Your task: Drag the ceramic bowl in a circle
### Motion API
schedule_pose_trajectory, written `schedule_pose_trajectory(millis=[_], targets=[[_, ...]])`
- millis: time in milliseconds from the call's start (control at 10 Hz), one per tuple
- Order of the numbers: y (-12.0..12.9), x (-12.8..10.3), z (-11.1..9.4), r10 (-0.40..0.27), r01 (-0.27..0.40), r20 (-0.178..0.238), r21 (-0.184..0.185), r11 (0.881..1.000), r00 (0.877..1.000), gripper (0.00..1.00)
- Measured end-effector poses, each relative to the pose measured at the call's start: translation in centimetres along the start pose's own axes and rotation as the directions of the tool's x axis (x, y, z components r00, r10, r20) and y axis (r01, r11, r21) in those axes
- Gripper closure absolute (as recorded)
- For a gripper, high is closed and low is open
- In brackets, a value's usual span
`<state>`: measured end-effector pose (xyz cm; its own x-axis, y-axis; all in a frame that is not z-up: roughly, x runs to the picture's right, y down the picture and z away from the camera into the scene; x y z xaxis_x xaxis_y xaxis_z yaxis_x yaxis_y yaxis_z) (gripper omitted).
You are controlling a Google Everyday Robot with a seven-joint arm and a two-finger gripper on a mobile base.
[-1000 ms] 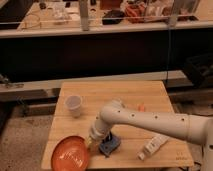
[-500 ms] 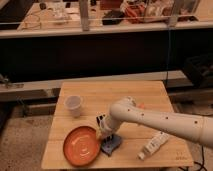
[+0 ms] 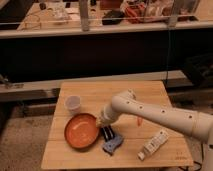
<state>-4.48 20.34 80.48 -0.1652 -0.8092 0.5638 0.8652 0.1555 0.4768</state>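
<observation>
One arm is reaching down to the ceramic bowl's (image 3: 81,131) right rim.

Its gripper (image 3: 100,123) is touching that edge; I cannot tell how it is set. The bowl is at the front-left of the wooden table (image 3: 150,97), below a white cup (image 3: 73,104), beside a blue object (image 3: 113,144).

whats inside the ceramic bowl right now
The ceramic bowl looks empty: only its orange-red inner surface shows. The hand sits at the bowl's right rim, covering that edge, so anything under it there cannot be seen.
</observation>
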Motion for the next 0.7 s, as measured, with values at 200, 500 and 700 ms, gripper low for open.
schedule_pose_trajectory(millis=[200, 500, 700], targets=[[-2.4, 0.7, 1.6, -0.028, 0.028, 0.014, 0.027, 0.999, 0.999, 0.98], [-8.2, 1.0, 5.3, -0.121, 0.115, 0.066, 0.089, 0.989, 0.990, 0.98], [-12.1, -0.2, 7.4, -0.225, 0.206, 0.117, 0.158, 0.966, 0.967, 0.98]])
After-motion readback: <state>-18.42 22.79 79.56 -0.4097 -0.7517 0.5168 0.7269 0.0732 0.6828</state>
